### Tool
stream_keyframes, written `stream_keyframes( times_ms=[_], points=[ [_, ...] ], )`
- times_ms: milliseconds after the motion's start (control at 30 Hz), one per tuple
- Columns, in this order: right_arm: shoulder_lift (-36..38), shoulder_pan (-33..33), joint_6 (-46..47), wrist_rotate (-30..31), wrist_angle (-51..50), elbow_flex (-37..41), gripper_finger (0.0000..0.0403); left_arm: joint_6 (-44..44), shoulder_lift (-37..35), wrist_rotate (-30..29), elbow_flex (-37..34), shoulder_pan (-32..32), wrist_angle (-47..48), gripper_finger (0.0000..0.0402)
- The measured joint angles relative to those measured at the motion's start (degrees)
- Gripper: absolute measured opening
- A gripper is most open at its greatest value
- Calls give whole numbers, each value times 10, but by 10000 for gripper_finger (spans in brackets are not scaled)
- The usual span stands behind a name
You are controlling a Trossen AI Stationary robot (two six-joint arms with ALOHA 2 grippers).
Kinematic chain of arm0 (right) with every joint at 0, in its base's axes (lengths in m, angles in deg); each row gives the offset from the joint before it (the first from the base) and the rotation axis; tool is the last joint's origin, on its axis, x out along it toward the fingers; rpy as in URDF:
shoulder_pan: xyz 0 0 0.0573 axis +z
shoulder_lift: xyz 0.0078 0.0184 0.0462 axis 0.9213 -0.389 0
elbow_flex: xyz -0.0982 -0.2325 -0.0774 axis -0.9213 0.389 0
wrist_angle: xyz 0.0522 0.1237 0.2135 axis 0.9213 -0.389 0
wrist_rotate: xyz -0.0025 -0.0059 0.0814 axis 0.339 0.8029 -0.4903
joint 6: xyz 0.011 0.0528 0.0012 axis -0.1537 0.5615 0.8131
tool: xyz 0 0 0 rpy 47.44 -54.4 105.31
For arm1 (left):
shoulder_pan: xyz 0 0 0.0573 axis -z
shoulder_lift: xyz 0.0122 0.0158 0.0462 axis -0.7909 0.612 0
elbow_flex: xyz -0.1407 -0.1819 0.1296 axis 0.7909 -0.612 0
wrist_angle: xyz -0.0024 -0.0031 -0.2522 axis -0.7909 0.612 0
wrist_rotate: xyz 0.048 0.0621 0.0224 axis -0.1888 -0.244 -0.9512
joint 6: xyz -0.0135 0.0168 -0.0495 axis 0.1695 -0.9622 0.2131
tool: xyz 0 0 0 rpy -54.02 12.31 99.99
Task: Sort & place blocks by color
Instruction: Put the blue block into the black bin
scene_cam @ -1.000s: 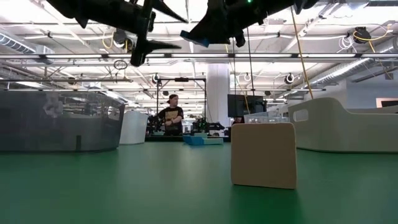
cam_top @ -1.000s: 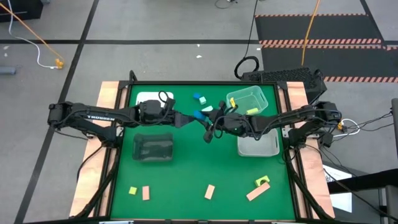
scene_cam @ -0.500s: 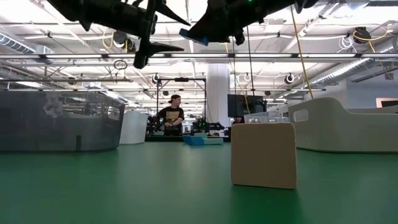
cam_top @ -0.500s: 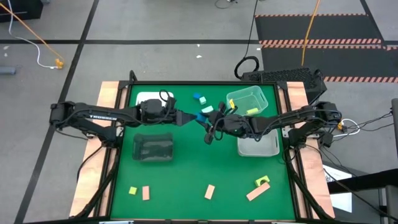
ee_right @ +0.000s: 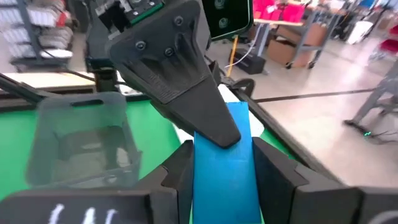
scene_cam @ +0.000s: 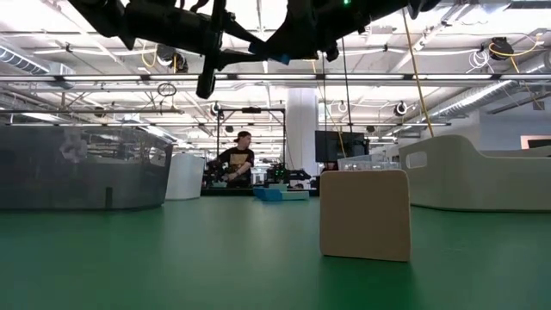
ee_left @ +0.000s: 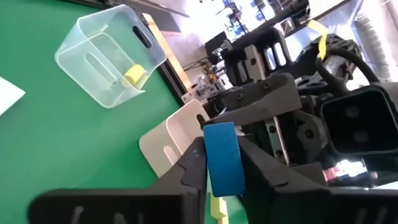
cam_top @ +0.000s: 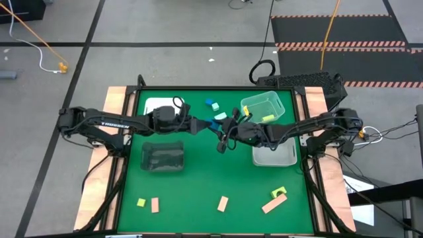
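Handover: my left gripper [ee_left: 214, 163] and right gripper [ee_right: 221, 163] both clamp the blue block [cam_top: 213, 123], just beside the clear bin [cam_top: 264, 109].
Next: I'd release the right before pulling away.

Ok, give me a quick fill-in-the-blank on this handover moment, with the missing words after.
1. Both grippers, left and right, are shut on the same ___ bar.
2. The clear tray holds one ___ block.
3. The bar is held ___ the green table, not resting on it.

Missing words: blue; yellow-green; above
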Motion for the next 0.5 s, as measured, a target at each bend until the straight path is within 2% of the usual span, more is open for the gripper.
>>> stream_keyframes(
  times_ms=[67,300,500],
  points=[
    [0,0,-9,2,1,0,115,-5,0,-1,0,2,-7,58],
    [1,0,-5,-8,9,0,191,-34,0,4,0,2,-11,58],
    [5,1,12,-9,-10,0,209,-36,0,5,0,-2,-13,58]
  ],
)
